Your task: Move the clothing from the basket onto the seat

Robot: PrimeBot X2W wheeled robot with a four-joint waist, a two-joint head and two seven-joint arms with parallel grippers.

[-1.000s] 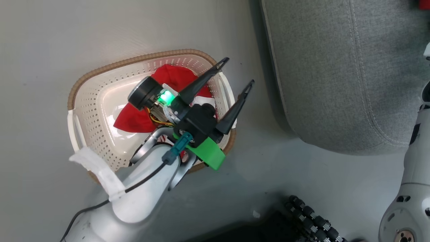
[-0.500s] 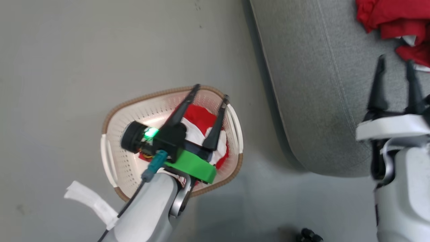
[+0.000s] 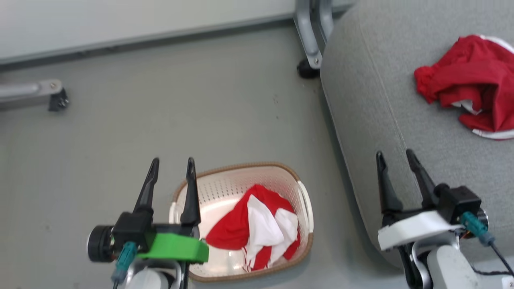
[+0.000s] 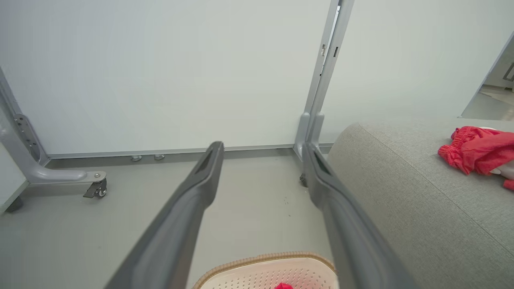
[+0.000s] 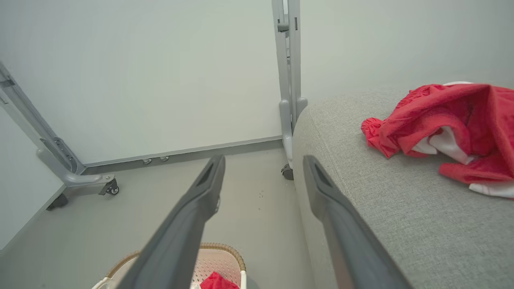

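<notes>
One garment (image 3: 257, 230) is still waiting in the basket (image 3: 241, 165) as the left end effector (image 3: 172, 161) is pulling away spread and empty, the right end effector (image 3: 393, 153) likewise spread.

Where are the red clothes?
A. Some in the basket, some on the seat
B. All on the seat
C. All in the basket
A: a red heap lies in the basket, and a second heap lies on the seat.
</notes>
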